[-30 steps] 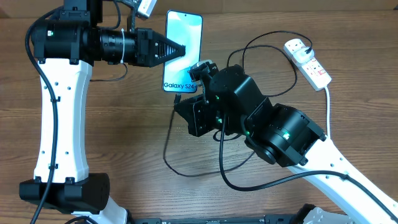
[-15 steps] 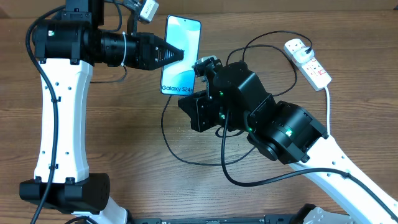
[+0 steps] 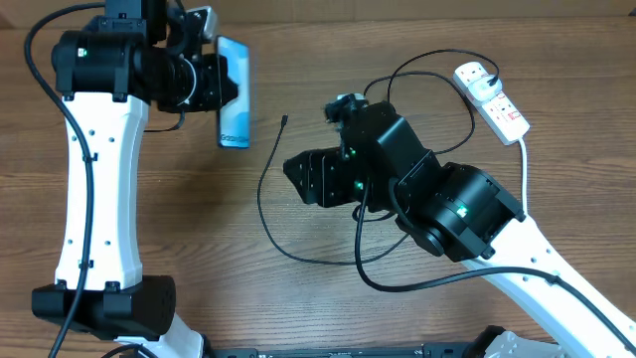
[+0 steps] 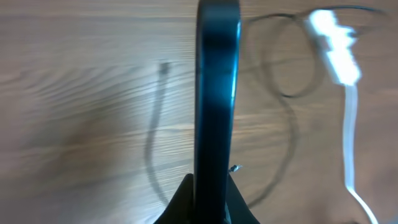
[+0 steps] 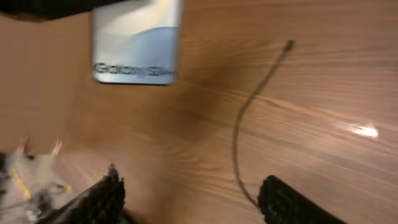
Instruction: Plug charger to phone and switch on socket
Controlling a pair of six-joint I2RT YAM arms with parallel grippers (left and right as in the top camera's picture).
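Note:
My left gripper [image 3: 225,86] is shut on the phone [image 3: 236,101], holding it up on edge at the far left of the table. In the left wrist view the phone [image 4: 216,93] shows edge-on between the fingers [image 4: 180,205]. The charger cable's connector tip [image 3: 285,120] lies loose on the wood, apart from the phone, and the black cable [image 3: 262,204] loops back under my right arm. My right gripper [image 3: 291,169] is open and holds nothing. In its wrist view the cable [image 5: 239,134] runs close by the right finger [image 5: 292,202], below the phone [image 5: 137,40]. The socket [image 3: 494,99] lies at the far right.
A white plug [image 3: 477,72] sits in the socket's far end, and the socket's white cord [image 3: 524,174] trails toward the front right. Cable loops [image 3: 427,70] spread between my right arm and the socket. My left arm's white link [image 3: 94,179] stands along the left side.
My left gripper has carried the phone leftward and turned it onto its edge. My right gripper has opened and let go of the cable, whose tip now lies on the table.

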